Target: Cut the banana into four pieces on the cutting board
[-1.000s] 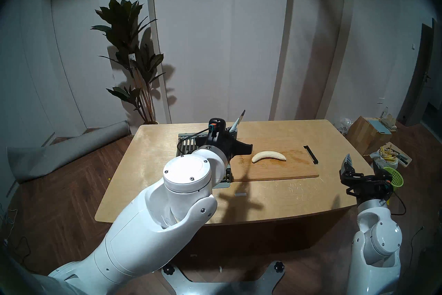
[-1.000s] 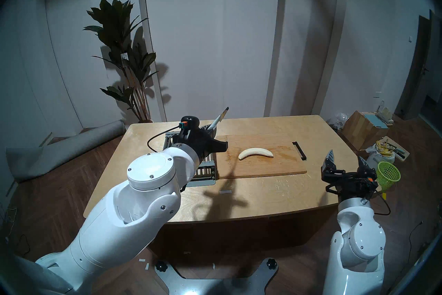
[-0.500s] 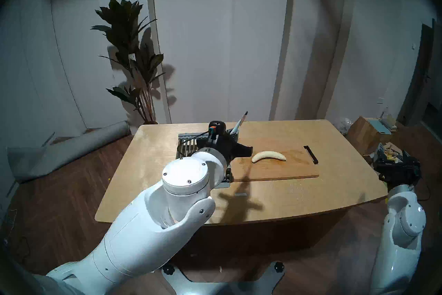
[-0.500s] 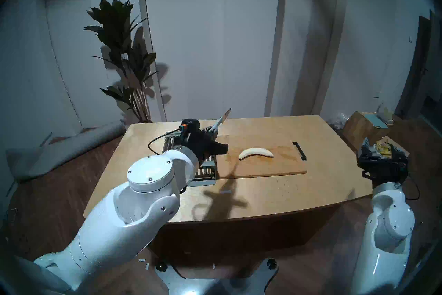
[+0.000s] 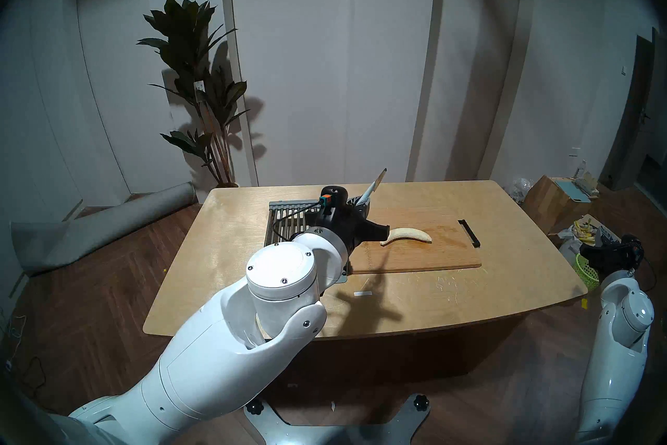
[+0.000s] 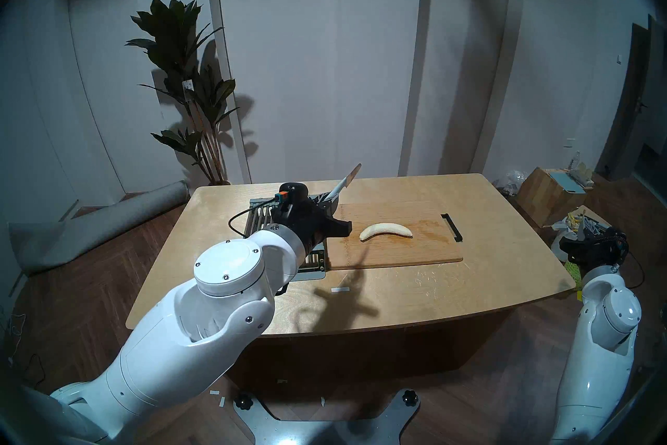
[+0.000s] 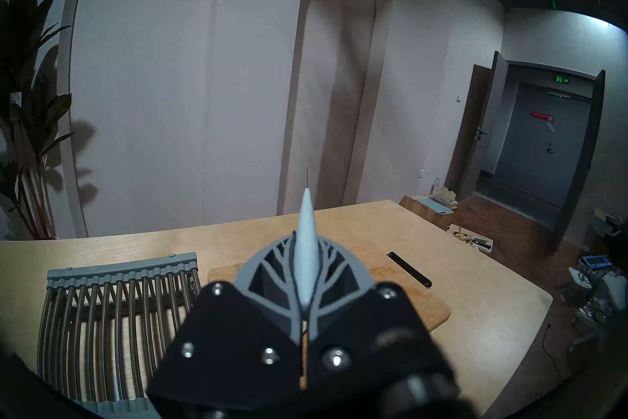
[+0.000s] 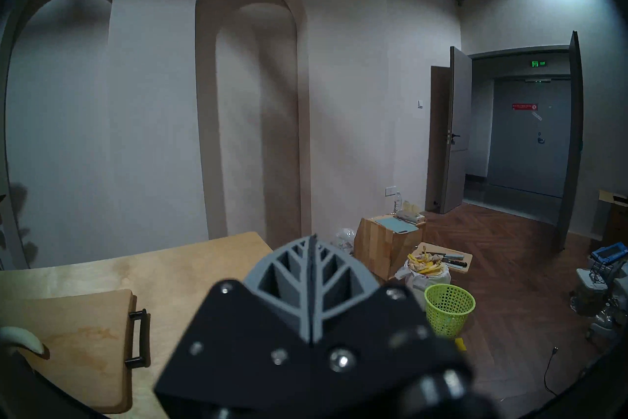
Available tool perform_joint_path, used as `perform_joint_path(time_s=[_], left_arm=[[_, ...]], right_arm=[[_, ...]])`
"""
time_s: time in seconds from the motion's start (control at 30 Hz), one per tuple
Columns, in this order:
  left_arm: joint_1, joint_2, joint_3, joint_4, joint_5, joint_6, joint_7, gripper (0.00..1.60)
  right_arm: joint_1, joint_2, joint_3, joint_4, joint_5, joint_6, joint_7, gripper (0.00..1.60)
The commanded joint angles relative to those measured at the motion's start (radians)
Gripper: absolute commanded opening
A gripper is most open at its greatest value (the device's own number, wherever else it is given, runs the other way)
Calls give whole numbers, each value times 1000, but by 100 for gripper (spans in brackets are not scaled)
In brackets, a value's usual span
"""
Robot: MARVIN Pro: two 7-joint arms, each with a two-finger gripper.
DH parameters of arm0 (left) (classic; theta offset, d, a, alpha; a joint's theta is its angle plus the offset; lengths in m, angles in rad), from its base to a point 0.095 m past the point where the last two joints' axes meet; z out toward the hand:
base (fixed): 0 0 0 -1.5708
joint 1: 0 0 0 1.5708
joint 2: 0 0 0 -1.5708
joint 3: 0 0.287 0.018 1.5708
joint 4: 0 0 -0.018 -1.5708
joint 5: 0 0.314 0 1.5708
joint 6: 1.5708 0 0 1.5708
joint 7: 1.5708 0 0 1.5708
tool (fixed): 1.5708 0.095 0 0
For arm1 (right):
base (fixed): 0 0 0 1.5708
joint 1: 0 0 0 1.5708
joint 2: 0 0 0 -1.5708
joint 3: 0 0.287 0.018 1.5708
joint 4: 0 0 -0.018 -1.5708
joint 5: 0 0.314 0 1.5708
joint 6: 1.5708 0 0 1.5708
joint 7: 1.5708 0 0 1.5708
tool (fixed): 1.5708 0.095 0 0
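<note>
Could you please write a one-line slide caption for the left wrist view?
Left pincer shut on a pale knife, blade up, above the slatted rack and cutting board.

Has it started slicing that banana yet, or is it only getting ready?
Only getting ready. Done: the peeled banana lies whole on the cutting board, no cuts visible. In hand: the left gripper is shut on a knife, its blade raised, pointing up and away beside the grey rack. The right gripper is shut, empty, off the table's side. Left: every cut.

One banana (image 6: 385,230), one cutting board (image 6: 397,253), one knife (image 6: 345,182), one slatted rack (image 5: 288,222), two pincers.
</note>
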Motion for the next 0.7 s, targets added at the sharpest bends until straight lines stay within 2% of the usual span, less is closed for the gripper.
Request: perform_joint_path(time_s=[0.0,0.17,0.27,0.37,0.4,0.47,0.67], left_arm=[[7,6,-11,-1,6,-50,-19,0],[8,17,-21,6,-3,-64,-40,0],[10,22,-29,11,-26,-67,-66,0],[14,21,-44,17,-65,-63,-92,0],[15,20,-45,19,-72,-63,-95,0],[15,21,-47,20,-77,-64,-97,0],[3,32,-62,26,-98,-62,-109,0]], right_arm=[[13,101,-7,68,-19,-22,66,0],[-1,122,-14,101,-5,-30,147,0],[-16,151,-21,113,36,-14,187,0],[-23,207,-27,147,118,22,282,0],[-15,195,-27,140,111,26,268,0],[-14,214,-26,152,129,28,295,0],[54,295,1,216,209,73,442,0]])
